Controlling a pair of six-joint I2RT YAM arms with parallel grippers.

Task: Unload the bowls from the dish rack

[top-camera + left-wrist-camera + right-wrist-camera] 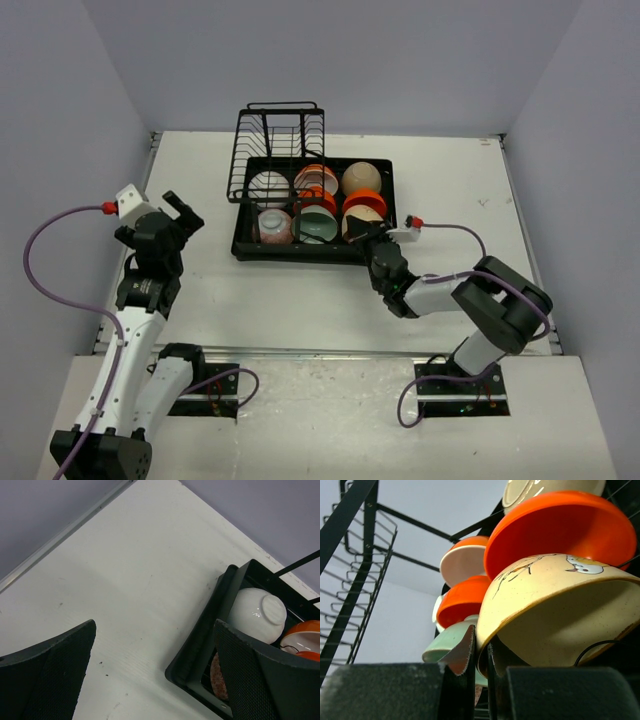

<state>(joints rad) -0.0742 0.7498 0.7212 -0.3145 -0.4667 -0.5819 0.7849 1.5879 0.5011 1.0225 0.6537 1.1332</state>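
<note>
The black dish rack [300, 255] lies mid-table and holds several bowls. Among them are a white one [269, 187], a pink speckled one [274, 226], a green one [318, 226] and orange ones [317, 180]. My right gripper [362, 236] is at the rack's front right corner. In the right wrist view it [481, 650] is shut on the rim of a tilted beige bowl [560, 610] with a bird drawing, one finger inside and one outside. An orange bowl [560, 525] leans behind it. My left gripper [180, 212] hovers open left of the rack, holding nothing [155, 675].
The rack's upright wire section [277, 150] rises at its far left end [355, 580]. In the left wrist view the rack's near corner [200, 650] shows with the white bowl [260, 612] inside. Grey walls enclose the table.
</note>
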